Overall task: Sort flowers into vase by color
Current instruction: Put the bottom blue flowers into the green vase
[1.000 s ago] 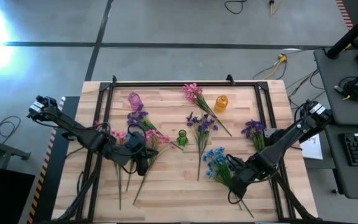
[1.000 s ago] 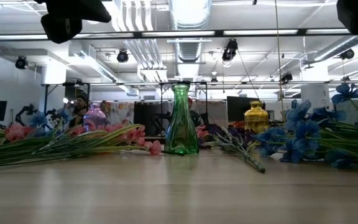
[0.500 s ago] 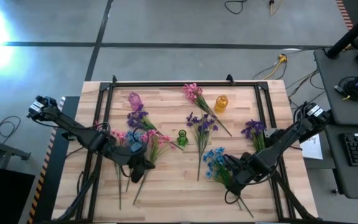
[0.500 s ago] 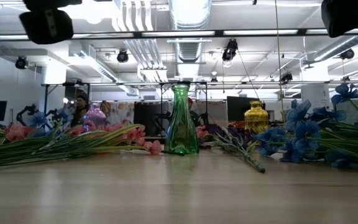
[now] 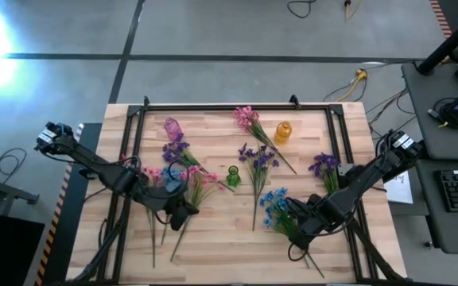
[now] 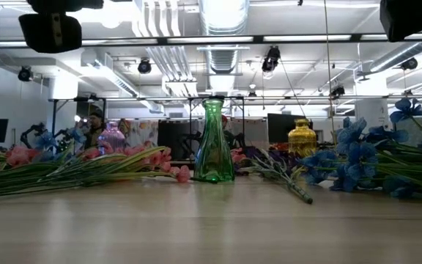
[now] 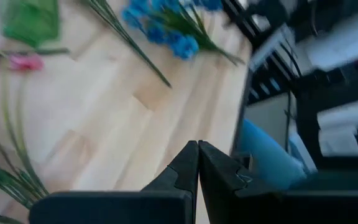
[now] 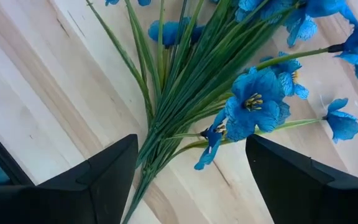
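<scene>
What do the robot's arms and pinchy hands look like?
Both are dark, nearly black, thin jointed arms. The left gripper has two pointed black fingers; the right gripper has broad, flat black ones. Each arm's base end has a boxy part with pale markings, seen from above.

Left gripper (image 5: 183, 218) hovers pinched closed at seven o'clock above the table; right gripper (image 5: 296, 223) spread wide at five o'clock.
</scene>
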Robot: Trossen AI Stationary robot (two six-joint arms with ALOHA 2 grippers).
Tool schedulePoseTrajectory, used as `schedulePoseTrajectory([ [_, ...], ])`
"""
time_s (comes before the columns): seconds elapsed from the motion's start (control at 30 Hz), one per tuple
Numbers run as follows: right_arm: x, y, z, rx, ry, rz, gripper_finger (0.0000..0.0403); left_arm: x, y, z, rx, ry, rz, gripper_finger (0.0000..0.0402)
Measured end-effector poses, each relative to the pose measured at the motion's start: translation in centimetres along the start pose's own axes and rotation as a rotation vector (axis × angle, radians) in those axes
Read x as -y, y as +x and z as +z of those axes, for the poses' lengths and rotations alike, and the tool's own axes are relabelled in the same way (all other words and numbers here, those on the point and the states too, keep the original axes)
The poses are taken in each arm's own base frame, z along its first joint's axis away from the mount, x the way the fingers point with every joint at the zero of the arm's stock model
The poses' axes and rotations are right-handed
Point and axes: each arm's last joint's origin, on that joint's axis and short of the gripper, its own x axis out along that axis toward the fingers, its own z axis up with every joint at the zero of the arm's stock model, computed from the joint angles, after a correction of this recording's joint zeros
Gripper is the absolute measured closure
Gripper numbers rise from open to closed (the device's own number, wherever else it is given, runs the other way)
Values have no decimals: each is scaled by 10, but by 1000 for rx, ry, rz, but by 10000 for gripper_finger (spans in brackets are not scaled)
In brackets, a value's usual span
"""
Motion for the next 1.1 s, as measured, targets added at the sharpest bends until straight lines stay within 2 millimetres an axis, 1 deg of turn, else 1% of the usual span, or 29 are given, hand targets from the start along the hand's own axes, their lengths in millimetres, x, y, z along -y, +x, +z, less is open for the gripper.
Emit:
schedulePoseTrajectory([
  [0.17,-3,5,-1,-2,20,-3,114,0,0,4,128,-6,46,402],
  [0.27,-4,9,-1,-5,43,-14,113,0,-1,6,170,-8,55,402],
  [0.4,-6,19,-1,-7,49,-48,117,2,-1,7,185,26,49,402],
  [0.57,-10,39,0,-5,70,-98,122,2,-1,7,186,40,48,402],
  [0.7,-9,54,3,-1,74,-157,121,2,-1,7,185,41,48,402],
  [0.8,-8,61,5,4,81,-183,124,2,-1,7,184,73,52,402],
  [0.93,-8,60,6,8,99,-180,141,2,-1,7,184,115,56,402],
  [1.1,-7,50,9,20,116,-146,164,2,-1,7,184,121,58,402],
])
